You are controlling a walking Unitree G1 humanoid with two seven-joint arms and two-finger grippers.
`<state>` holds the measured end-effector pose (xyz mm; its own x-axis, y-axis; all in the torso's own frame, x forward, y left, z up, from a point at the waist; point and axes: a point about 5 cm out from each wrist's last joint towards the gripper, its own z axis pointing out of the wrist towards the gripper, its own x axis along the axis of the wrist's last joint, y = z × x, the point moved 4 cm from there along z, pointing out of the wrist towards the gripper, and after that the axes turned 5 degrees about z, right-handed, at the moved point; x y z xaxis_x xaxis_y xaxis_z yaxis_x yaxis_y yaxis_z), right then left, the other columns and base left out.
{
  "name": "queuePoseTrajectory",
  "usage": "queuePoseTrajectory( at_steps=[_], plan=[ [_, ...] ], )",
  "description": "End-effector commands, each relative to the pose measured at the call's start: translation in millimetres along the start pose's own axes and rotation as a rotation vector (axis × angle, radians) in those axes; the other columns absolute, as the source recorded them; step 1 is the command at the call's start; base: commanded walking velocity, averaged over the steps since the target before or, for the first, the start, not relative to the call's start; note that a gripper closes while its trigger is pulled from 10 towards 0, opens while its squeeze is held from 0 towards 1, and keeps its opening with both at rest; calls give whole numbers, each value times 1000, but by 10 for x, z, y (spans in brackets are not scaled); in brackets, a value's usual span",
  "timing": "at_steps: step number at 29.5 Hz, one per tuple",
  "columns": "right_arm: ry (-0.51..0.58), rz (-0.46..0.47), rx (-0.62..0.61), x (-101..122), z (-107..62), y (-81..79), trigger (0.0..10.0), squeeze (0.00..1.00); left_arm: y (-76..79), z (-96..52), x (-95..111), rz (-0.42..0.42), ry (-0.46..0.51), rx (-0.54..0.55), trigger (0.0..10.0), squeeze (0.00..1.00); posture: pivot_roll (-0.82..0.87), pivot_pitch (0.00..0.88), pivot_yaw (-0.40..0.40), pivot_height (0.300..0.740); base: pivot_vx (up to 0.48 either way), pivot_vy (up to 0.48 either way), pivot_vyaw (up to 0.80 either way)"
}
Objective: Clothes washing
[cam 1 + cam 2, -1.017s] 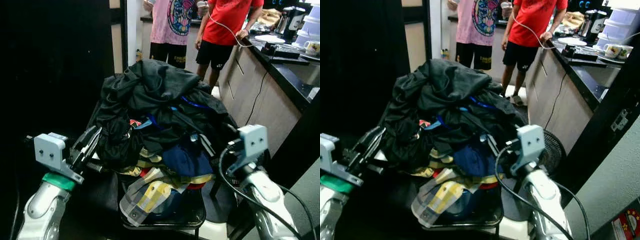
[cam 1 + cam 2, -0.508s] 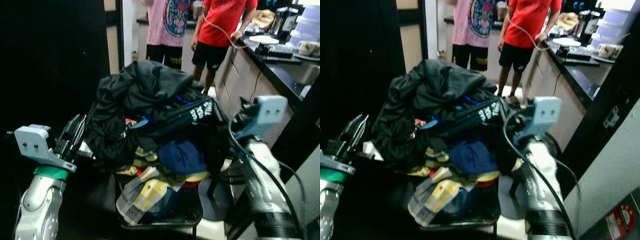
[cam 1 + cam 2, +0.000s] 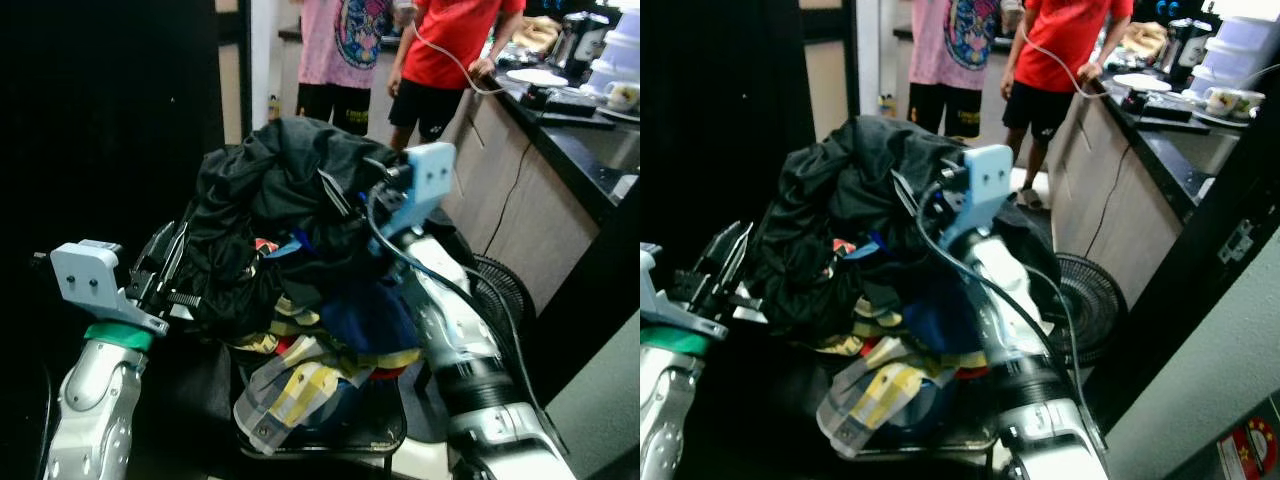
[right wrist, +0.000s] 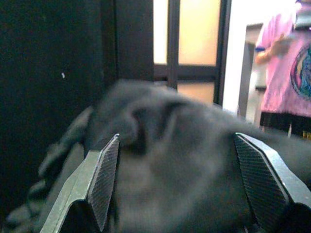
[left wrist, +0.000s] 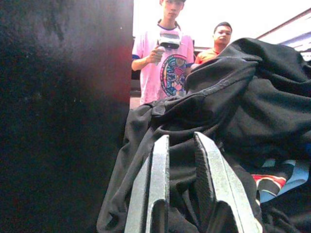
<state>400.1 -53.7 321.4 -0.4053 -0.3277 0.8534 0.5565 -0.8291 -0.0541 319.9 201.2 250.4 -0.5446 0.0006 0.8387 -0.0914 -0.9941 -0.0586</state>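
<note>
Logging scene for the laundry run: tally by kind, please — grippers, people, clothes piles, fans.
Grippers: 2, left gripper narrowly open at the pile's side, right gripper open wide over the top.
People: 2, pink shirt, red shirt.
Clothes pile: 1.
Fan: 1.
Total: 6.

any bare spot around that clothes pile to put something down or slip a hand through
Little room. The clothes pile buries the basket, with the left gripper and right gripper crowding it. The counter holds dishes near the people, with a bare stretch nearer. Floor between pile and counter is open until the fan.
</note>
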Motion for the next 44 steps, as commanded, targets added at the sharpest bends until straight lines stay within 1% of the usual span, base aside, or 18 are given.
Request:
queuePoseTrajectory(
  at_steps=[1,2,9,14,15,16,17,18,19,22,25,29,30,34,37,40,41,44],
  plan=[
    [16,13,-4,33,36,-3,10000,784,-21,-1,-56,-4,-26,11,10000,0,-5,0,-64,740,0,0,0],
    [19,30,16,61,61,-43,10000,0,-18,-1,-53,-11,-25,13,10000,0,-5,0,-66,740,0,0,0],
    [24,48,34,100,94,-71,10000,0,-12,-14,-64,-25,-28,16,10000,0,-13,0,-58,740,0,0,0],
    [-52,-79,-111,94,331,168,10000,0,68,-1,-139,-51,-57,-13,10000,0,-19,8,-45,740,0,0,0],
    [-105,-131,-71,56,394,119,10000,0,98,9,-142,-52,-60,-27,10000,0,-15,11,-52,740,0,0,0],
    [-105,-131,-71,56,394,119,10000,0,98,9,-142,-52,-60,-27,10000,0,-15,11,-52,740,0,0,0],
    [-173,-155,-21,-13,425,61,10000,624,129,11,-144,-58,-65,-42,10000,0,-11,13,-58,740,0,0,0],
    [-173,-155,-21,-13,425,61,10000,624,129,11,-144,-58,-65,-42,10000,0,-11,13,-58,740,0,0,0],
    [-256,-141,3,-111,425,29,10000,1000,158,-2,-150,-62,-73,-59,10000,0,-5,15,-64,740,0,0,0],
    [-390,-95,10,-312,361,5,10000,1000,186,-55,-169,-70,-91,-74,10000,0,-2,19,-69,740,0,0,0],
    [-487,-122,22,-503,252,8,10000,1000,196,-96,-190,-71,-104,-78,10000,0,-2,20,-71,740,0,0,0],
    [-500,-139,23,-533,242,19,10000,1000,197,-98,-192,-70,-106,-78,10000,0,-1,20,-71,740,0,0,0],
    [-519,-160,23,-568,226,35,10000,0,198,-96,-191,-70,-106,-79,10000,0,-2,20,-70,740,0,0,0],
    [-548,-182,27,-614,210,55,10000,0,200,-92,-190,-69,-105,-81,10000,0,-1,20,-69,740,0,0,0],
    [-665,-197,124,-748,119,-21,10000,0,228,-79,-189,-77,-106,-100,10000,0,-4,16,-66,740,0,0,0],
    [-674,-192,135,-758,109,-37,10000,0,234,-80,-190,-79,-106,-102,10000,0,-4,16,-66,740,0,0,0],
    [-683,-184,140,-761,99,-53,4431,0,241,-82,-190,-81,-108,-104,10000,0,-5,14,-66,740,0,0,0],
    [-689,-178,142,-759,92,-66,4431,0,246,-84,-190,-82,-110,-106,10000,0,-5,14,-66,740,0,0,0]
  ],
)
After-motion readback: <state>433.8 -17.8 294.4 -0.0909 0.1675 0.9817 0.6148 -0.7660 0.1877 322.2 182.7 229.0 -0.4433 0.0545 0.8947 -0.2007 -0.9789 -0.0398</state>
